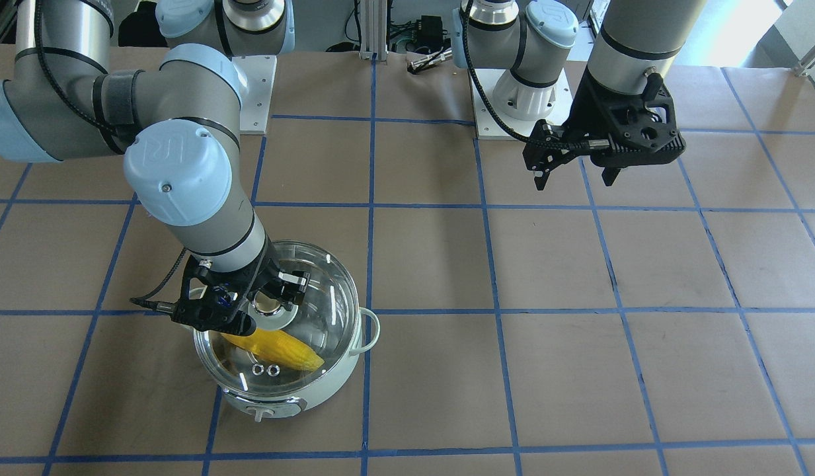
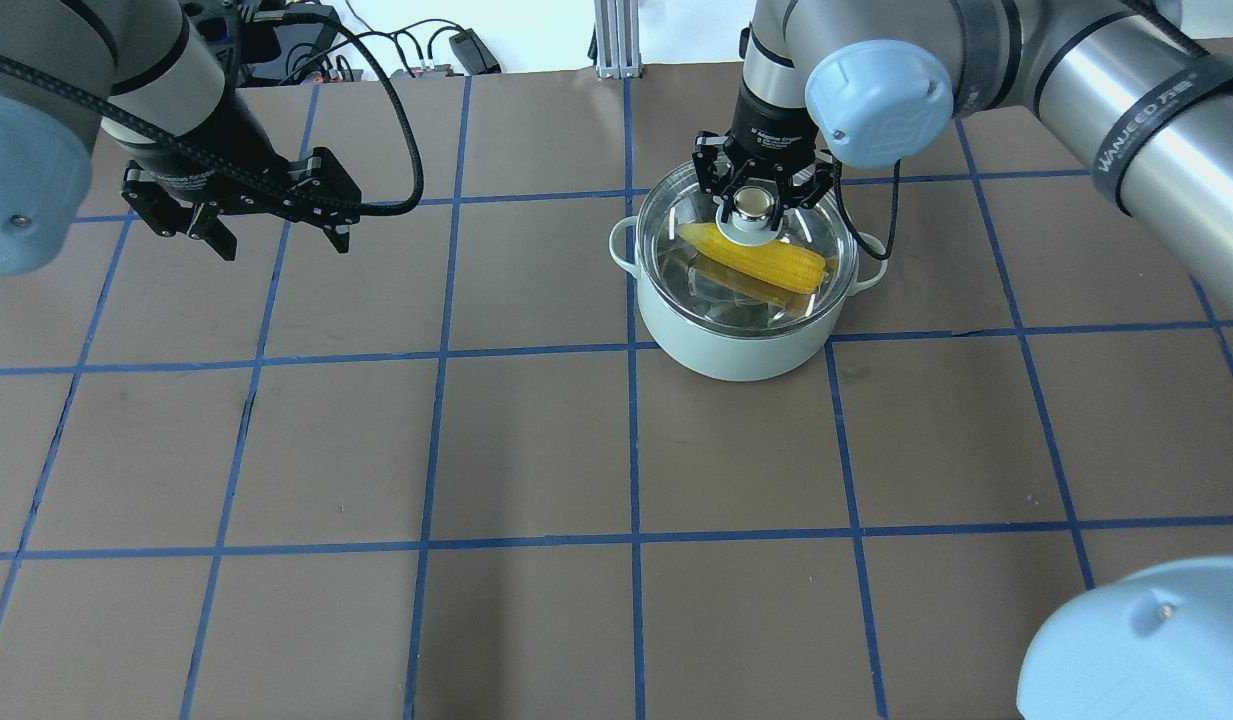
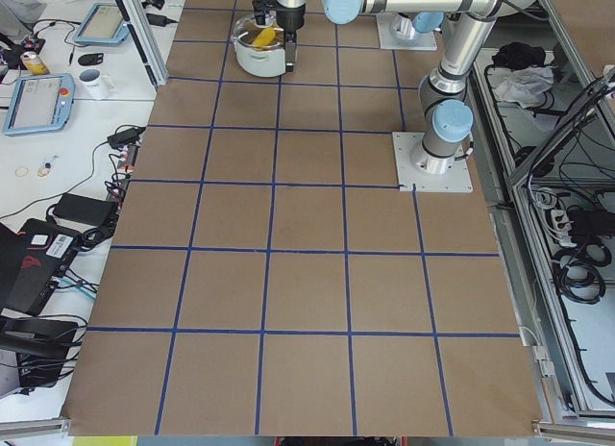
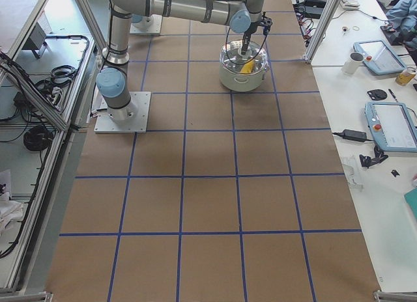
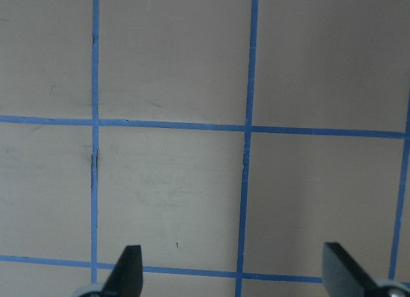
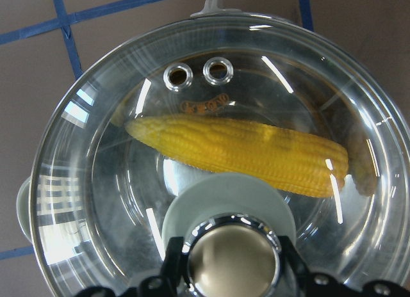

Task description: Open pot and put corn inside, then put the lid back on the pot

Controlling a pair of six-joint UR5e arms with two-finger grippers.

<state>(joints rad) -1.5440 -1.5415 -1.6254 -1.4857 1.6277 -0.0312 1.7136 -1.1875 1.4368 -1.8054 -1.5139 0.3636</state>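
Observation:
The pale mint-green pot (image 1: 328, 382) stands on the table, also in the overhead view (image 2: 736, 345). The yellow corn (image 1: 281, 347) lies inside it, seen through the glass in the right wrist view (image 6: 243, 150) and from overhead (image 2: 761, 260). The clear glass lid (image 1: 328, 284) covers the pot. My right gripper (image 1: 268, 305) is directly above the lid, its fingers closed against the sides of the lid's knob (image 6: 230, 255), as the overhead view (image 2: 753, 205) also shows. My left gripper (image 2: 283, 248) is open and empty above bare table, far from the pot (image 5: 230, 278).
The table is brown paper with a blue tape grid (image 2: 631, 350). Both arm bases sit on white plates at the robot's side (image 1: 523, 99). Side benches hold tablets and a mug (image 4: 355, 61) beyond the table's edge.

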